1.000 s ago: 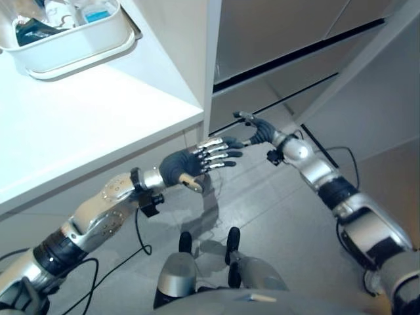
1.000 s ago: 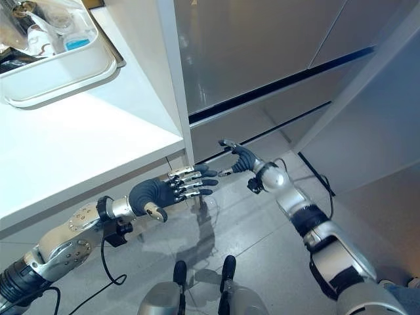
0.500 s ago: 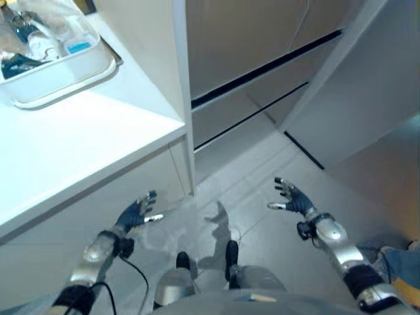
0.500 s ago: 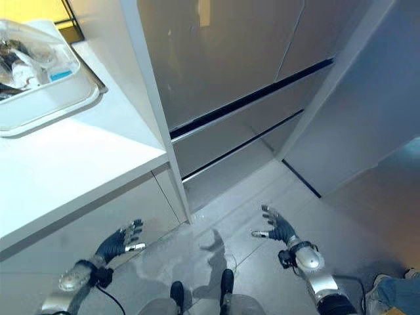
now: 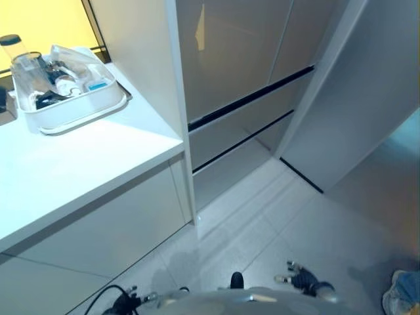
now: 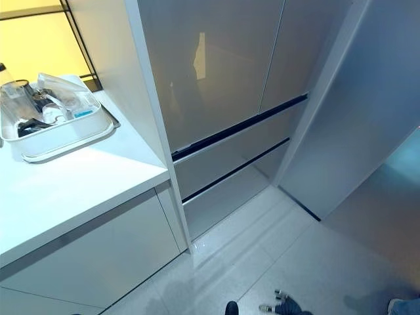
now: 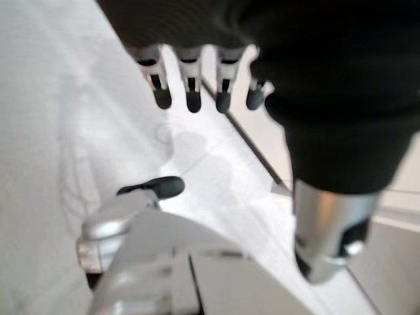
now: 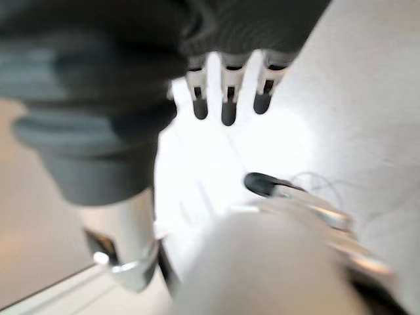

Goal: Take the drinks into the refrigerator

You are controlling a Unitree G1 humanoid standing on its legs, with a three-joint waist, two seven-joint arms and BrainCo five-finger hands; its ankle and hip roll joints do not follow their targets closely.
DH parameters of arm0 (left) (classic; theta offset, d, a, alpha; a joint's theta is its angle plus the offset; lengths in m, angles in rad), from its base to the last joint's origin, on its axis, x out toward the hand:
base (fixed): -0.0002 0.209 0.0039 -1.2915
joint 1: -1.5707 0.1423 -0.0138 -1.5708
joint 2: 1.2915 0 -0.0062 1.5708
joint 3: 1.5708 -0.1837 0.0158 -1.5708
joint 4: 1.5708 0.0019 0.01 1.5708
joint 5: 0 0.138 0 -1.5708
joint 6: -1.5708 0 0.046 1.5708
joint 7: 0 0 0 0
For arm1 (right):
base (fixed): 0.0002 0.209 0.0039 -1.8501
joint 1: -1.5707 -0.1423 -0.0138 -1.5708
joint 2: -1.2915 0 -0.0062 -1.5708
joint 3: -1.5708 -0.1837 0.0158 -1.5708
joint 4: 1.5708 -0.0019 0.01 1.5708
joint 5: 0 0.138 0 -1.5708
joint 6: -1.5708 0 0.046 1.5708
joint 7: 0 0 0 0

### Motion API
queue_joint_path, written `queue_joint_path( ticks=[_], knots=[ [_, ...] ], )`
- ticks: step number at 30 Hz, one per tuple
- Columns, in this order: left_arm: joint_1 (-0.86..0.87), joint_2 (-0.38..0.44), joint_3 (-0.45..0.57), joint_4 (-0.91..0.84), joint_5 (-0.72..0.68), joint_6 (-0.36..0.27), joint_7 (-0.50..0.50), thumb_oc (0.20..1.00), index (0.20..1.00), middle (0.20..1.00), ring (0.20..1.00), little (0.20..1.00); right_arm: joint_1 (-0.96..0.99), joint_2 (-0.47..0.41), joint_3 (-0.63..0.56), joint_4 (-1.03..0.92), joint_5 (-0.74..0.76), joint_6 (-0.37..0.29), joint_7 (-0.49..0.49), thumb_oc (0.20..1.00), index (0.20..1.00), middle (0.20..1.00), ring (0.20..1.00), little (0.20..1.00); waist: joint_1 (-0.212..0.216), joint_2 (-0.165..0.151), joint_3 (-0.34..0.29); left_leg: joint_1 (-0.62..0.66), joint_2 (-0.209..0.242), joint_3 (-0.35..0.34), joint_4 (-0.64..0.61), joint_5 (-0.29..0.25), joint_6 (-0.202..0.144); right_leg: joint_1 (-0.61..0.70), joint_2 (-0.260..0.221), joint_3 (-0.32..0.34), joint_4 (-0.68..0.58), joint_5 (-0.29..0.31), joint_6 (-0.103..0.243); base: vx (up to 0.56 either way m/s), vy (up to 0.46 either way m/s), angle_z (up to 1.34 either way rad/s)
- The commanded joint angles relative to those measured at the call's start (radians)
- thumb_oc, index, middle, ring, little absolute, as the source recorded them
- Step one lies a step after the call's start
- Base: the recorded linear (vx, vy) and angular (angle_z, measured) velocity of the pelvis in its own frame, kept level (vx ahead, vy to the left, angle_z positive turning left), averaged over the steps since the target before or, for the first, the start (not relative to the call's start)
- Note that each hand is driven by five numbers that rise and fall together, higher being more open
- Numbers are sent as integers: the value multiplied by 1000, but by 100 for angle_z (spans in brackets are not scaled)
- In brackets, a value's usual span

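- One white tray (image 5: 79, 113) on the counter, packed with clear containers and packets; contents too jumbled to count.
- One white counter (image 5: 72, 170).
- One refrigerator (image 6: 216, 72), doors closed: two upper doors, two drawer fronts below.
- Two robot hands: left hand (image 7: 190, 82), right hand (image 8: 226, 92), both empty, fingers straight.

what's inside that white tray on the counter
The white tray on the counter holds a clear container, crinkled clear plastic packaging and small dark items. What lies beneath the pile is hidden, and I cannot pick out drinks.
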Motion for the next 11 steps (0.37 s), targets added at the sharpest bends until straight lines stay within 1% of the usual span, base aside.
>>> queue_joint_path(
  ticks=[1, 6, 11],
  knots=[
    [-86, -8, -4, 33, -38, 1, 16, 1000, 1000, 1000, 1000, 1000, -79, -2, -9, -3, 27, 8, -8, 1000, 1000, 1000, 1000, 1000, 11, -5, 10, -37, -26, -38, 6, -27, 10, 2, -61, -18, 60, -27, 108, 0, 0, 0],
    [-90, -9, -17, 42, -8, 6, 22, 1000, 1000, 1000, 1000, 1000, -93, 8, 16, -8, -1, 15, -12, 1000, 1000, 1000, 1000, 1000, 18, -4, -1, -45, -28, -26, 6, -22, 7, 3, -66, -16, 38, -12, 116, 0, 0, 0],
    [-98, -7, -22, 36, -1, 3, 27, 1000, 1000, 1000, 1000, 1000, -106, 9, 24, -26, 1, 13, -13, 1000, 1000, 1000, 1000, 1000, 31, -2, -4, -48, -27, -8, 6, -16, 0, 13, -77, -30, 23, -3, 123, -1, 0, -1]
  ],
)
